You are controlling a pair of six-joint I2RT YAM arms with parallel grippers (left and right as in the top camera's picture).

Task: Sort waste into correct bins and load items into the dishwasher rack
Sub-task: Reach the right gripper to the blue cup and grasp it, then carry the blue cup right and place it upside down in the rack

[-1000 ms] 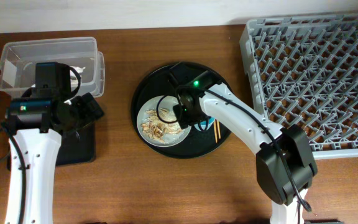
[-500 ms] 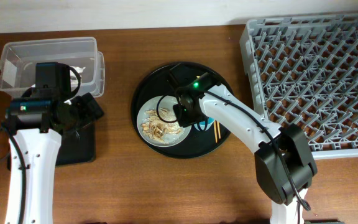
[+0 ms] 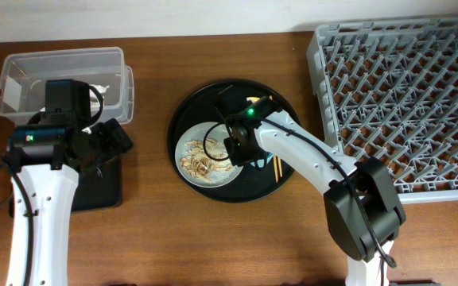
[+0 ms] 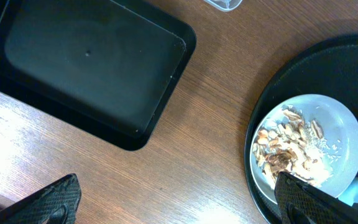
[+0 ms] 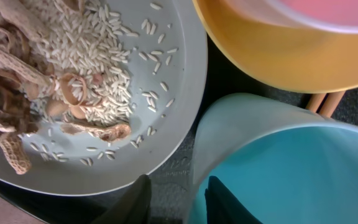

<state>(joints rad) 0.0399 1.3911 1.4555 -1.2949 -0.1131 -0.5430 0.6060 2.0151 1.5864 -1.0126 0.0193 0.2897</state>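
The light-blue cup (image 5: 291, 168) stands on the round black tray beside the pale grey plate (image 5: 173, 81), which holds rice and tan food scraps (image 5: 17, 87). My right gripper (image 5: 178, 202) is closing and straddles the cup's near wall, one finger inside and one outside. The yellow bowl (image 5: 272, 56) holds the pink cup (image 5: 340, 12). The chopsticks (image 5: 325, 102) lie under the bowl's edge. In the overhead view my right gripper (image 3: 245, 155) is over the light-blue cup. My left gripper (image 4: 179, 205) is wide open and empty above bare table, near the shallow black tray (image 4: 86, 62).
The dishwasher rack (image 3: 396, 95) fills the right side. The clear box (image 3: 62, 71) stands at the back left, behind the shallow black tray (image 3: 102, 187). The round black tray (image 3: 229, 191) sits mid-table. The left arm hangs over the shallow tray's near end.
My right gripper has shifted slightly toward the front right, closer onto the light-blue cup. The left arm has not moved.
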